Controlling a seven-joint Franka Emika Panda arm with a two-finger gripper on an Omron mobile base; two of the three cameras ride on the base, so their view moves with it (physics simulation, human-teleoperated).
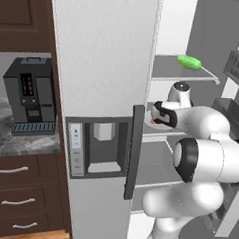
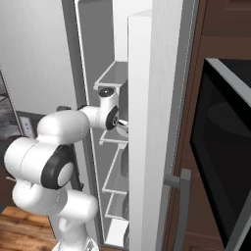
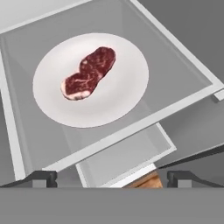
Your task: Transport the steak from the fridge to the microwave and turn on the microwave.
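The steak (image 3: 89, 73), a small red piece with a paler edge, lies on a white plate (image 3: 118, 100) on a grey shelf (image 3: 175, 83) inside the fridge (image 1: 105, 50). In the hand view my gripper (image 3: 113, 179) hovers above the shelf's front edge, short of the plate, open with nothing between its fingertips (image 3: 43, 178). From the left base view the arm reaches through the open right side of the fridge to the middle shelf. The microwave (image 2: 225, 147), black with a dark glass door, is built into the wooden cabinet right of the fridge.
A green oblong vegetable (image 1: 189, 61) lies on the shelf above. The open fridge door (image 2: 157, 122) stands between the arm and the microwave. A black coffee machine (image 1: 30, 93) sits on the counter (image 1: 20, 143) left of the fridge, over wooden drawers.
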